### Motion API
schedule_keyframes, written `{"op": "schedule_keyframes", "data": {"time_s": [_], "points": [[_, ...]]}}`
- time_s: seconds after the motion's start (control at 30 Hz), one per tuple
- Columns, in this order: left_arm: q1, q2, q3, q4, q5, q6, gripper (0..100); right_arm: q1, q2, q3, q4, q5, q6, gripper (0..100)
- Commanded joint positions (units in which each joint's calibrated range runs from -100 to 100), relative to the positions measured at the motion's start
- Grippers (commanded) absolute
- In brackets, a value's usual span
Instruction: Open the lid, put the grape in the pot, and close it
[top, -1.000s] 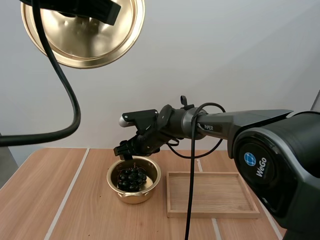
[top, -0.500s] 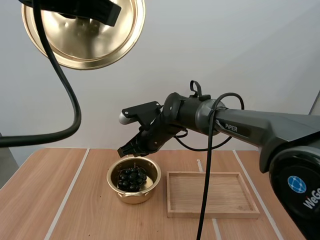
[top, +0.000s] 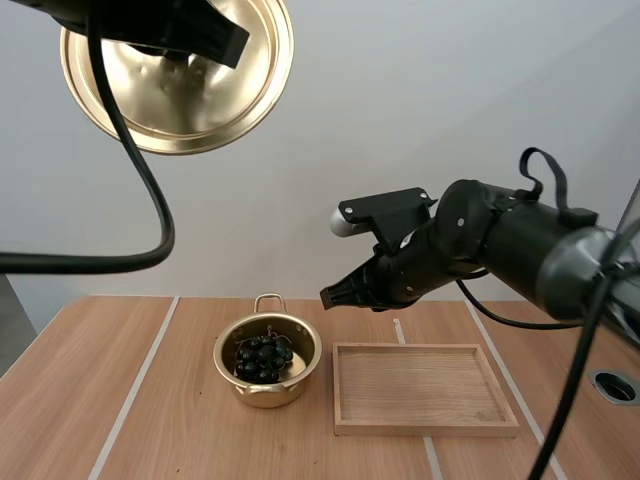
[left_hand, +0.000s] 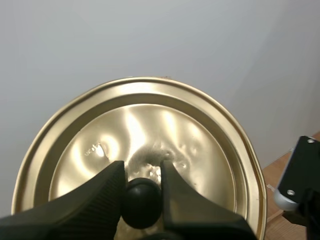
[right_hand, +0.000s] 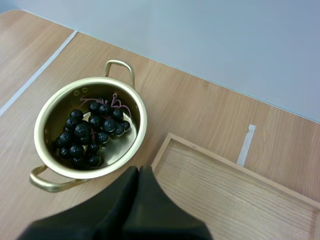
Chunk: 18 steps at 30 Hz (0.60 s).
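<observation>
Dark purple grapes (right_hand: 92, 132) lie in the golden two-handled pot (right_hand: 54, 114). The round golden lid (left_hand: 192, 145) is pinched by its black knob (left_hand: 142, 207) in the left hand (left_hand: 142, 186); the right hand (right_hand: 139, 172) is closed, empty — lowered off-centre, the lid could be jammed askew on the rim.

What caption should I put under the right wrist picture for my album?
Dark grapes rest inside the golden pot, next to the wooden tray, with the right gripper shut nearby.

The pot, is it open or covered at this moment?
Open. The grapes lie uncovered inside the pot; the left claw holds the lid high up, away from it.
</observation>
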Motion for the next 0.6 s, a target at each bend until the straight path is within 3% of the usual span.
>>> {"op": "schedule_keyframes", "data": {"time_s": [0.0, 0.33, 0.57], "points": [[-0.17, 3.97, 0.26, -1.66, 0.00, 1.12, 0, -1.19, -12.39, 4.52, -0.15, 7.57, 0.25, 0], [-0.17, 15.95, 10.65, -2.18, 0.00, 8.11, 0, -1.19, -31.01, 6.11, -0.15, 20.50, 0.47, 0], [-0.17, 25.23, 20.09, -3.38, 0.00, 11.41, 0, -1.19, -37.21, 6.11, -0.15, 28.13, 0.47, 0]]}}
